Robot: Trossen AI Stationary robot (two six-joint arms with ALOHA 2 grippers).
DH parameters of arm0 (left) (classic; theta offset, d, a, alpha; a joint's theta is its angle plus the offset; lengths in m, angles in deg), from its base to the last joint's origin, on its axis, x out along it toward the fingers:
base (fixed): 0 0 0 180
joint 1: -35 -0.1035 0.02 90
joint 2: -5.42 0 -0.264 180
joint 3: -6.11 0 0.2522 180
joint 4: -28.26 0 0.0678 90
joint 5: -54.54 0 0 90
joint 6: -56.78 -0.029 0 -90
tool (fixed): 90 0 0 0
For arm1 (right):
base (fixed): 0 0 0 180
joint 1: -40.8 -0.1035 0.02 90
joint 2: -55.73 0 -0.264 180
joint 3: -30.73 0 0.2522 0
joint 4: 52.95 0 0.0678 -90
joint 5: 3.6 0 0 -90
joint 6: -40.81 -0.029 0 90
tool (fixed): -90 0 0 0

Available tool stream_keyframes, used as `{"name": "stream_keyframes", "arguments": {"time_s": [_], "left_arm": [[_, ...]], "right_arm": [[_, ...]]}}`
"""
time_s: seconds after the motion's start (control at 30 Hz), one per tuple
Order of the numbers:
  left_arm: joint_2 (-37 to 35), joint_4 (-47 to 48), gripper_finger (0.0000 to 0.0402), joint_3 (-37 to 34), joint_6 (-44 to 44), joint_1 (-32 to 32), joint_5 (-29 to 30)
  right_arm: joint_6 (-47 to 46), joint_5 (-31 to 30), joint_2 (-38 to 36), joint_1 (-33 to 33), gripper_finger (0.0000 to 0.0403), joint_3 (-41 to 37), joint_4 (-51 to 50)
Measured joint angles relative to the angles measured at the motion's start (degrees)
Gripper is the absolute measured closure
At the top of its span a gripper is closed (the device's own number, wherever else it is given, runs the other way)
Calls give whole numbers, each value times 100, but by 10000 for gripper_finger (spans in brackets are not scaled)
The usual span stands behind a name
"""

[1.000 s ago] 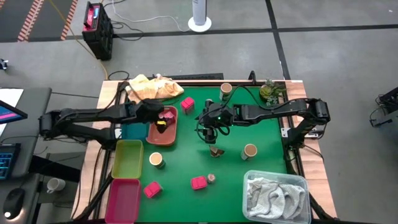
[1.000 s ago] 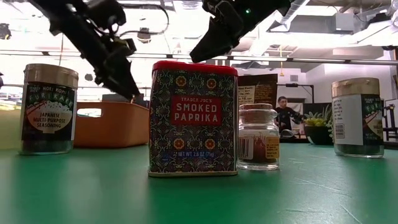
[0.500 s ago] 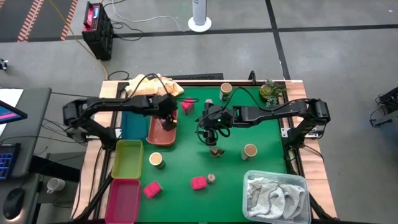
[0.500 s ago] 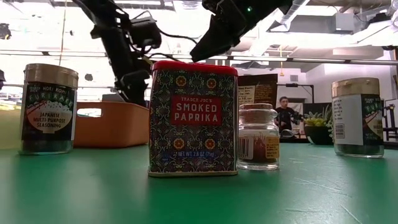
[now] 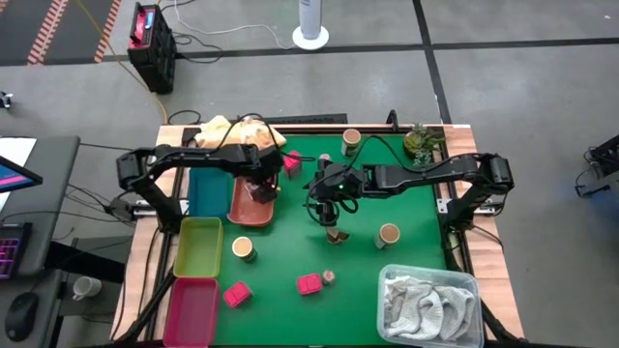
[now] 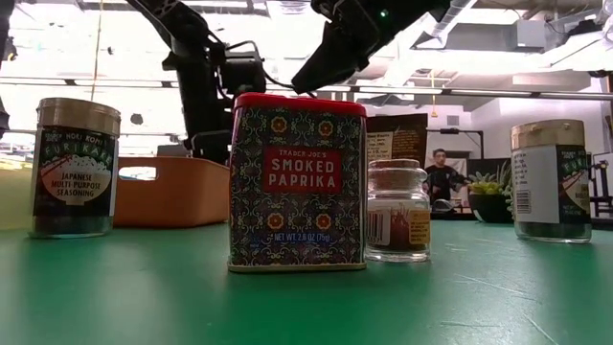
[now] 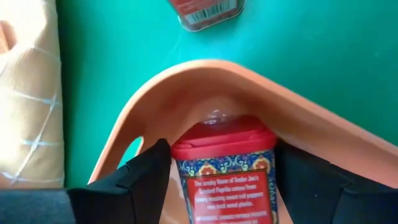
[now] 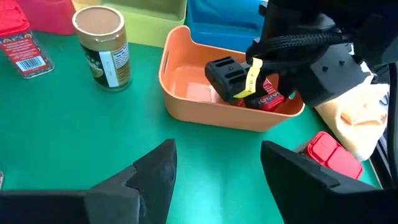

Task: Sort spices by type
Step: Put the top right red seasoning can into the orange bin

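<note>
My left gripper [image 5: 262,186] is inside the salmon tray [image 5: 242,211], shut on a red-lidded paprika tin [image 7: 224,177]. It also shows in the right wrist view [image 8: 268,98]. My right gripper [image 5: 328,207] is open and empty above the green mat, over a small brown packet [image 5: 336,235]. Other pink tins stand on their bases beyond the tray [image 5: 290,162] and near the front [image 5: 237,294] [image 5: 309,284]. Tan-capped jars [image 5: 243,248] [image 5: 388,235] [image 5: 351,141] and a tiny clear jar [image 5: 329,277] stand on the mat. My left gripper pinches the paprika tin between its two fingers [image 7: 146,180], on the tin's two sides just under the red lid [image 7: 186,163]. The fingers lie along the tin, whose lid points away from the wrist toward the tray's end wall [image 7: 205,81]. I cannot tell whether the tin rests on the tray floor.
Blue [image 5: 205,191], lime [image 5: 198,246] and magenta [image 5: 193,309] trays line the table's left side. A yellow cloth [image 5: 237,135] lies at the far left. A clear bin with a white-grey cloth [image 5: 426,304] is at the near right, and a plant [image 5: 421,142] at the far right.
My left gripper has gone a little toward the table's right over the salmon tray and tipped more upright, while its arm has swung in from the left. It has kept its hold on the tin, which now sits down inside the tray.
</note>
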Motion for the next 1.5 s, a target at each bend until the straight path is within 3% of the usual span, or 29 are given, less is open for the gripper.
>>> {"name": "stream_keyframes", "arguments": {"time_s": [0.13, 0.33, 0.67, 1.13, 1.5], "left_arm": [[-7, 11, 151, 3, -76, 0, 1], [-281, -258, 212, -127, -316, 136, -11], [-1357, -609, 212, -759, -148, 182, -48], [-3418, -4335, 207, -3577, -45, 408, 6], [-3508, -6077, 200, -4581, -192, 409, 326]], "right_arm": [[-2, 0, 0, -4, 143, 0, 29], [-62, 0, 0, -68, 143, 0, 22], [-109, 0, 0, -192, 143, 0, 12], [-109, 0, 0, -227, 143, 0, 78], [-103, 0, 0, -227, 143, 0, 124]]}}
